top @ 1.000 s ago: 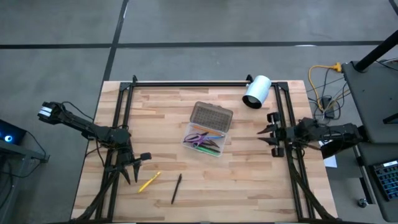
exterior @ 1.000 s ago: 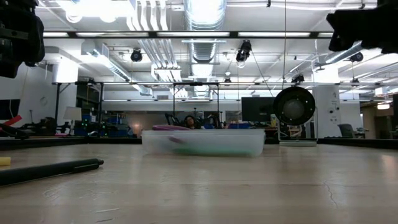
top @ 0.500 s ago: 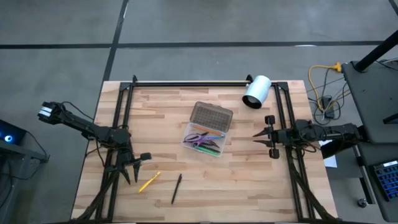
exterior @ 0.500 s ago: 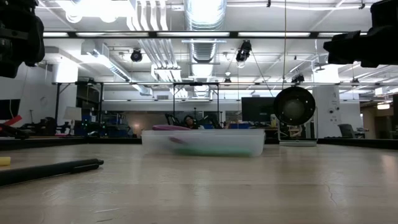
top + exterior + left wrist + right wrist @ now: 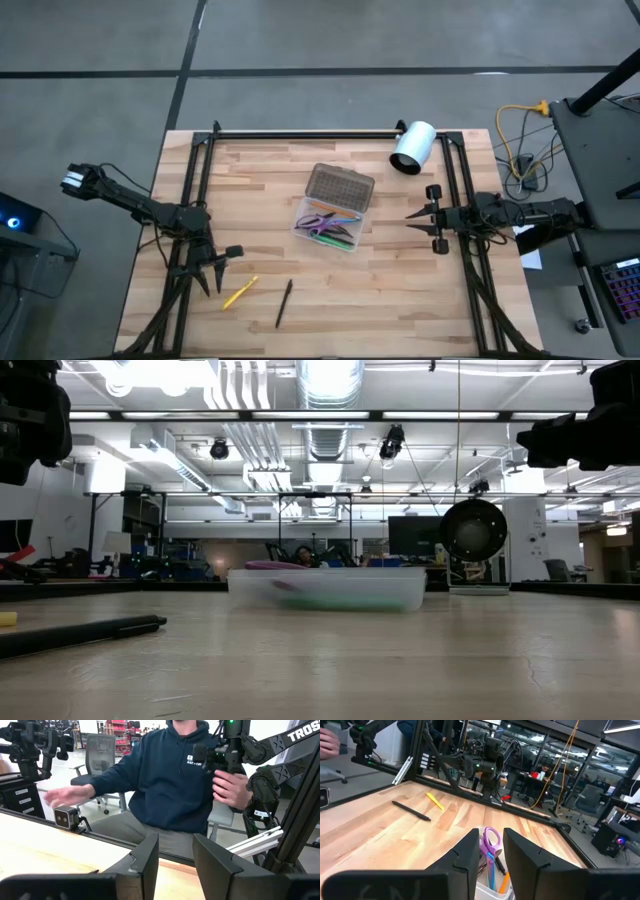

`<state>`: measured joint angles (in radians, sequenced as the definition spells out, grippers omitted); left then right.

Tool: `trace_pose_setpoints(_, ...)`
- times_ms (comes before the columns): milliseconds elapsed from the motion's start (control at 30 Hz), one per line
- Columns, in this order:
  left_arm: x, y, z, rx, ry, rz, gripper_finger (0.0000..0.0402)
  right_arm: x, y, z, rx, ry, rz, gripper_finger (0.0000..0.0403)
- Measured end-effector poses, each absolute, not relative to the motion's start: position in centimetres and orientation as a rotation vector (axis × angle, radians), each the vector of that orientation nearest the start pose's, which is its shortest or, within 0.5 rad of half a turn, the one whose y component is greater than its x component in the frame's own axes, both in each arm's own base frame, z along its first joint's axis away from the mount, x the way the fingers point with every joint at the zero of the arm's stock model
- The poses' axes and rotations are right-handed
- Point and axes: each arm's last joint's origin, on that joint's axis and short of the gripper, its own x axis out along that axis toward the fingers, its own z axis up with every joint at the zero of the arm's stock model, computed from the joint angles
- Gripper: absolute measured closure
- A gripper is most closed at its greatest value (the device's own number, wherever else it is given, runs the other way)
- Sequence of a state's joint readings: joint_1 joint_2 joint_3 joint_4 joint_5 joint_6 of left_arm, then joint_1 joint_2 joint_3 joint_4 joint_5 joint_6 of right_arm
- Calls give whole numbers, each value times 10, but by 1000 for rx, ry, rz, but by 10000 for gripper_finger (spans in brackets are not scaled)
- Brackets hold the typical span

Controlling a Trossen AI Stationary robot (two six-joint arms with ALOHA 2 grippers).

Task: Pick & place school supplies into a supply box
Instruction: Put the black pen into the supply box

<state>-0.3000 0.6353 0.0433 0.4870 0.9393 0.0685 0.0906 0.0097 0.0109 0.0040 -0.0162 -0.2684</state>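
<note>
The supply box (image 5: 330, 210) sits mid-table: a clear tray (image 5: 328, 589) with its grey dotted lid (image 5: 340, 184) hinged open toward the far edge. Pens, an orange pencil and the purple-handled scissors (image 5: 490, 840) lie inside it. A yellow pen (image 5: 240, 291) and a black pen (image 5: 284, 302) lie flat on the wood near the near edge. My left gripper (image 5: 212, 274) hovers open just left of the yellow pen. My right gripper (image 5: 418, 216) is open, level, right of the box and pointing at it; the box's near end (image 5: 492, 887) shows between its fingers.
A white cylinder (image 5: 412, 147) lies on its side at the far right corner. Dark frame rails (image 5: 195, 190) run along both table sides and the far edge. A person in a dark blue hoodie (image 5: 170, 775) sits beyond the table's edge.
My right gripper has moved a little toward the table's left, closer to the box, and sunk slightly. It stays open. The box and the two loose pens have kept their places.
</note>
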Motion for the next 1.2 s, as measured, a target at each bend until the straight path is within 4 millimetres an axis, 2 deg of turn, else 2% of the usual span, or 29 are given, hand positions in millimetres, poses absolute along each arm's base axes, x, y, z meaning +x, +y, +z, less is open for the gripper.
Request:
trace_pose_setpoints(233,116,-60,164,24,64,-1241,297,97,9,167,-268,-19,105,317)
trace_pose_setpoints(500,117,-60,168,34,41,-1223,297,97,9,167,-269,-19,106,330)
trace_pose_setpoints(700,124,-57,171,56,8,-971,297,97,9,167,-269,-19,106,335)
trace_pose_setpoints(900,128,-54,174,72,-5,-813,297,97,9,167,-269,-19,106,326)
trace_pose_setpoints(1200,133,-55,197,-58,-20,-791,297,97,9,167,-269,-19,106,319)
